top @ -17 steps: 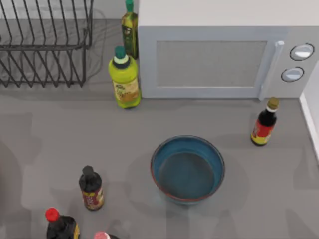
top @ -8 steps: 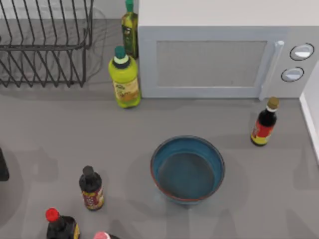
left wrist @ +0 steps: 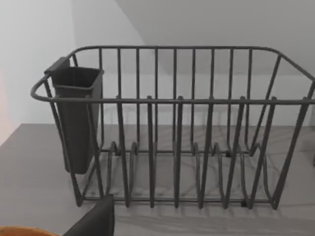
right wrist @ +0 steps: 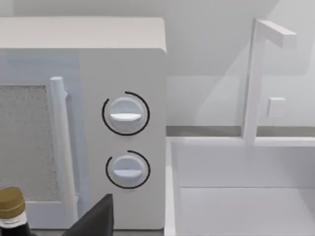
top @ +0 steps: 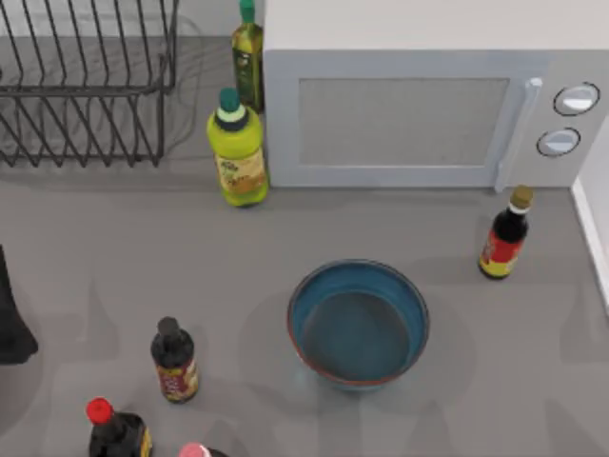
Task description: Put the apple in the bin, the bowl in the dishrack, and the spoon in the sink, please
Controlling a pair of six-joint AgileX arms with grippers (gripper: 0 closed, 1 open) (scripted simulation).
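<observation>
Your left gripper, fingers' state indiscernible, sits far left. Bowl likely rigid, slippery, breakable; grip its rim.

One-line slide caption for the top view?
Teal bowl sits empty mid-table before the microwave, bottles scattered around, dishrack at the far left, left arm at the left edge.

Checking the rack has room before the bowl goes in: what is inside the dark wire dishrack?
The dark wire dishrack holds no dishes: bare slanted bars, and a dark rectangular cutlery cup hanging inside one end wall. The cup's inside is hidden by its own walls. The wide teal-blue bowl sits on the grey counter.
</observation>
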